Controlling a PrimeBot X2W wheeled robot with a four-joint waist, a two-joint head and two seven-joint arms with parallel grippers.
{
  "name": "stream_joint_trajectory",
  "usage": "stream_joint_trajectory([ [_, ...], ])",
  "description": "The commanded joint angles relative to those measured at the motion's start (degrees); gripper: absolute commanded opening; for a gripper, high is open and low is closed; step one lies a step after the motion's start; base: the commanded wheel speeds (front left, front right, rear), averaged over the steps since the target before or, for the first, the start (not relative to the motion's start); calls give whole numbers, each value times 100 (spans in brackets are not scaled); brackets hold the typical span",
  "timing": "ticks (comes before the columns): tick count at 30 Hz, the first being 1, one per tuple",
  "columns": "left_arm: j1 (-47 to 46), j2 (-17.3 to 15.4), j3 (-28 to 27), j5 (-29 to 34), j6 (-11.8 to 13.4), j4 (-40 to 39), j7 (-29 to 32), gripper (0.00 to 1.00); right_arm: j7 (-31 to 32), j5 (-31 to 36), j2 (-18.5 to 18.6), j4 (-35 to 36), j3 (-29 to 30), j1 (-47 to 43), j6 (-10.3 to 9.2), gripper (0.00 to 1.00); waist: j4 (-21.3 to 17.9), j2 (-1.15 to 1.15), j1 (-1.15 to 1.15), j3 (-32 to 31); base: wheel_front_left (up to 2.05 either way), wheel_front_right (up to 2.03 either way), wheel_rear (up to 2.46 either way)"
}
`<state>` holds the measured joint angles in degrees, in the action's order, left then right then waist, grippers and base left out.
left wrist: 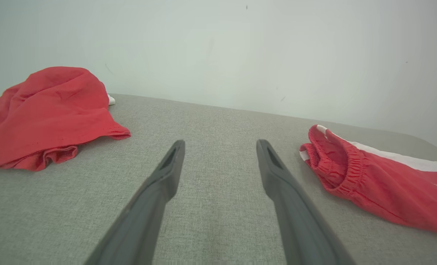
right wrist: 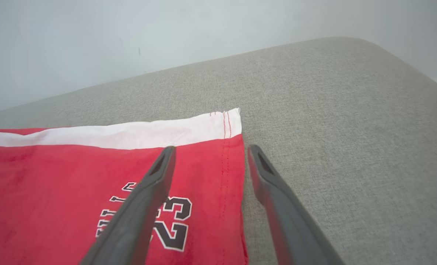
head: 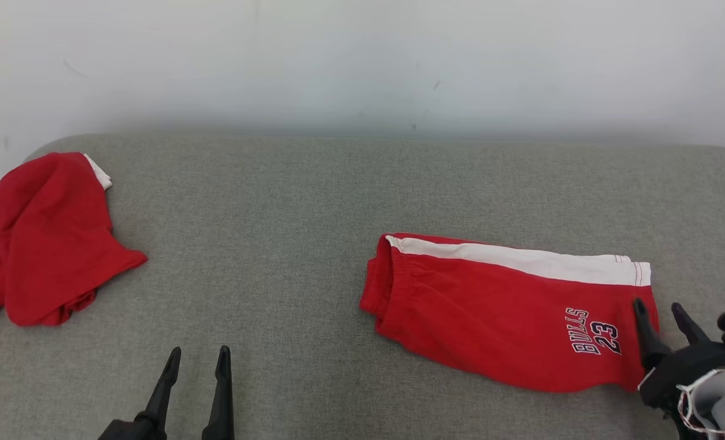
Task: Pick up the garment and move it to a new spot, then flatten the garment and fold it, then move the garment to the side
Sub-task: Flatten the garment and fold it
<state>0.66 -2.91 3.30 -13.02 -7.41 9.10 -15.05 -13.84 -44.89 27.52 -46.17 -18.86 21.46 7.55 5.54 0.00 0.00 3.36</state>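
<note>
Red shorts (head: 496, 311) with a white side stripe and "BULLS 23" lettering lie folded lengthwise on the grey padded table (head: 313, 201), right of centre. My right gripper (head: 658, 313) is open at the shorts' leg hem, one finger over the red cloth and the other over the bare table; the right wrist view shows the hem (right wrist: 225, 158) between the fingers. My left gripper (head: 196, 357) is open near the front edge, over bare table, well left of the shorts' waistband (left wrist: 345, 167).
A second red garment (head: 38, 238) with a bit of white lies crumpled at the table's far left edge. A pale wall (head: 362, 61) stands right behind the table. Bare grey surface spans the middle and back.
</note>
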Motion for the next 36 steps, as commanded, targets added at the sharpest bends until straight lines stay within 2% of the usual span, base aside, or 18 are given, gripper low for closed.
stream_joint_trajectory([
  [1, 57, 5, -8, 30, -3, -20, -18, 100, 59, 70, -72, -82, -34, 98, -14, 100, 14, 0, 0, 16, 0, 0, 0],
  [6, -24, 3, 30, 180, 11, -14, -18, 100, 352, 235, -171, -802, -133, 481, -14, 100, 129, 0, 0, 97, 0, 0, 0],
  [10, -70, 4, 11, 226, 15, 6, -18, 100, 247, 353, -126, -1291, -168, 661, -14, 100, 232, 0, 0, 125, 0, 0, 0],
  [25, -88, 4, -58, 275, 7, 116, -18, 100, 444, -60, -447, -1952, -379, 881, -14, 100, 307, 0, 0, 307, 0, 0, 0],
  [26, -93, 4, -60, 278, 6, 127, -18, 100, 491, -91, -471, -1956, -397, 900, -14, 66, 310, 0, 0, 310, 0, 0, 0],
  [27, -98, 4, -66, 280, 5, 132, -18, 100, 515, -127, -486, -1946, -417, 916, -14, 14, 310, 0, 0, 310, 0, 0, 0],
  [28, -98, 4, -76, 280, 4, 141, -18, 100, 536, -156, -488, -1943, -441, 928, -13, 0, 307, 0, 0, 306, 0, 0, 0],
  [36, 10, 5, -133, 228, 0, 215, -18, 100, 324, -332, -160, -2016, -488, 921, -14, 0, 222, 0, 0, 171, 0, 0, 0],
])
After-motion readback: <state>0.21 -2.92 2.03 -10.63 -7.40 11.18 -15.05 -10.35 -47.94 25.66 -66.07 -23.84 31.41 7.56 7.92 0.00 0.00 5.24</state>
